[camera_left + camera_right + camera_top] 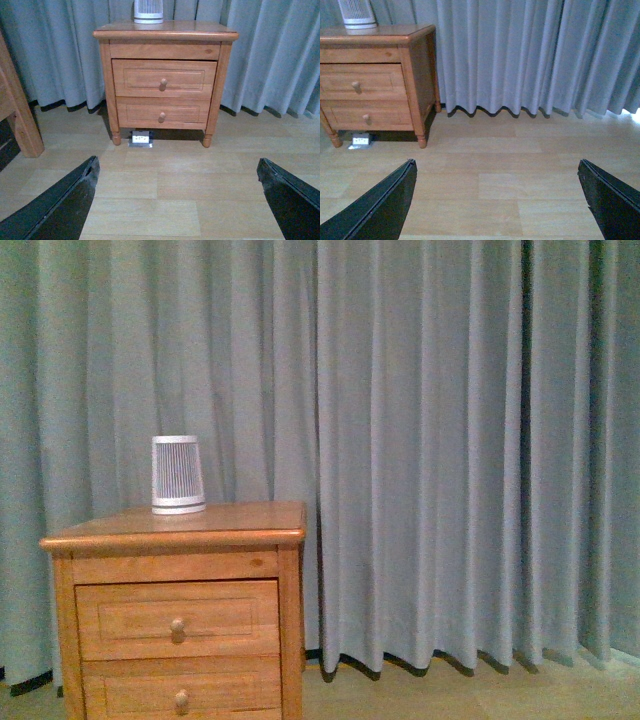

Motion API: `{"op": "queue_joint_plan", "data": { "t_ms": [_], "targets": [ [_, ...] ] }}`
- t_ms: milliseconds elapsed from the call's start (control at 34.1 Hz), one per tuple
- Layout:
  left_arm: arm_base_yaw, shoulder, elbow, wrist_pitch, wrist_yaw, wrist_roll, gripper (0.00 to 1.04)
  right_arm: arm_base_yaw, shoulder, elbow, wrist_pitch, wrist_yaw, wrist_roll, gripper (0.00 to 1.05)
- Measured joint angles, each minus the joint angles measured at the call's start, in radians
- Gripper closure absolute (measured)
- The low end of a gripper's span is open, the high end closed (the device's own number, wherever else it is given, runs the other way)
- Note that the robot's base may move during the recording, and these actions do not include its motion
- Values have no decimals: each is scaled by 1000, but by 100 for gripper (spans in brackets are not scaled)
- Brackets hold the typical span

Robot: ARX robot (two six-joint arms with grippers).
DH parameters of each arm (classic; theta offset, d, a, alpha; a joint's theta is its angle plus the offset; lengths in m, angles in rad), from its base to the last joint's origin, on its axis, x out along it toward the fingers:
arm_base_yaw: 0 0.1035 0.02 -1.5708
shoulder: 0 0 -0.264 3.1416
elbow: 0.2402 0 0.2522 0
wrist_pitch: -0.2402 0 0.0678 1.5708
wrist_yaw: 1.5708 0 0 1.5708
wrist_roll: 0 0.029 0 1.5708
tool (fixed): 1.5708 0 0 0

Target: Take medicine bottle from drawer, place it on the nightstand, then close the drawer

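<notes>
Medicine bottle is not showing in any view; judging it is sitting inside the drawer (164, 78), which is looking shut, front flush with the frame. Nothing is started: opening step is in hand. My left gripper (177, 167) is hanging low over the floor (175, 195), well apart from the nightstand (165, 30), fingers (60, 205) spread wide and holding nothing. My right gripper (496, 167) is likewise wide open and empty, pointing more at the curtain (520, 55) beside the cabinet. Next move, I am thinking, calls for lining the left up on the small round knob (162, 84), closing on it, and pulling straight out; not the lower drawer (162, 112). A ribbed white device (178, 475) is taking the back-left of the top, leaving the front edge and right corner free for the bottle. Open floor is lying ahead; a wooden furniture leg (15, 110) is crowding the left side.
</notes>
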State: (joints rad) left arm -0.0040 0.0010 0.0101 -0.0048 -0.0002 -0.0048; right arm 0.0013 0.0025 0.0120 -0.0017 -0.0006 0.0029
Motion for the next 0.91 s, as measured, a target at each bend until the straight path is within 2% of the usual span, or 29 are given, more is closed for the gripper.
{"op": "queue_joint_plan", "data": {
  "t_ms": [820,908],
  "targets": [
    [0,1,0,0,0,0,7,0,1,0,0,0,0,7],
    [8,123,60,-139,5,-90,7,0,1,0,0,0,0,7]
  ]
}}
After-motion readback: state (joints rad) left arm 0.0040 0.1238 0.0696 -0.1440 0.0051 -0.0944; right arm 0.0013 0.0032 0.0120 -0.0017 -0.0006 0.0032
